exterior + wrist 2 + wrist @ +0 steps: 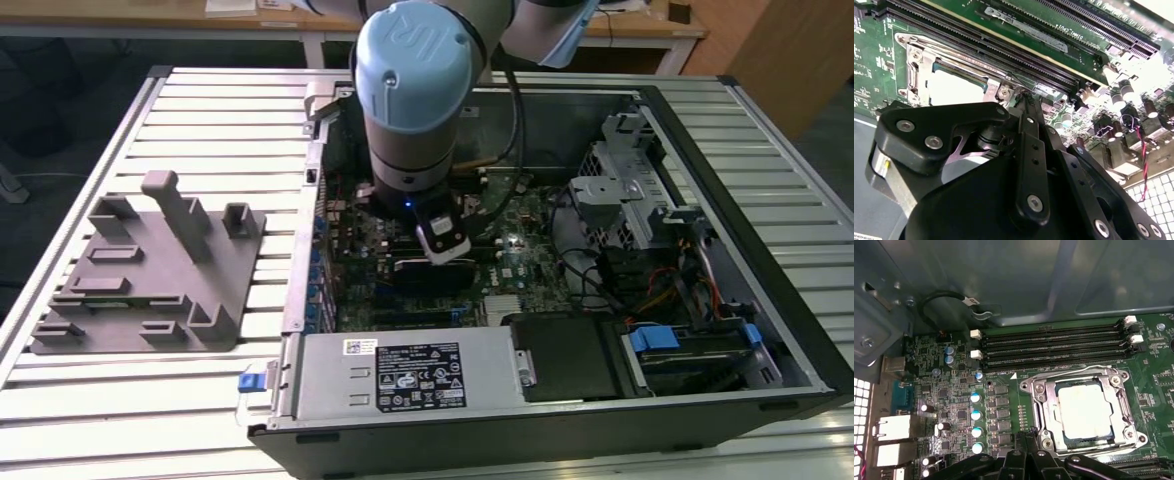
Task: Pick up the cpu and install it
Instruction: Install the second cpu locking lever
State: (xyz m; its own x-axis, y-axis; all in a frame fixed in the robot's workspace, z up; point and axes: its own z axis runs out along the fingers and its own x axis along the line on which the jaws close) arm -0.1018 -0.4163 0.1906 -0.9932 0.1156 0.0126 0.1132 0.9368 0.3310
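1. A slatted table (pixel 160 400) was seen bearing an open computer case (pixel 747 250) and a grey fixture (pixel 134 290).
2. The cpu (pixel 1085 411) lay seated in its socket (gripper (pixel 1026 440) just beside; fingers shut and empty).

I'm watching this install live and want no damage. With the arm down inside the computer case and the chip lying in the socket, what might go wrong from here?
1. The cpu lies in the socket frame with the claw close beside it; a sideways nudge might unseat it or scrape the frame.
2. Small capacitors stand nearby on the motherboard; a drifting linkage might clip them.
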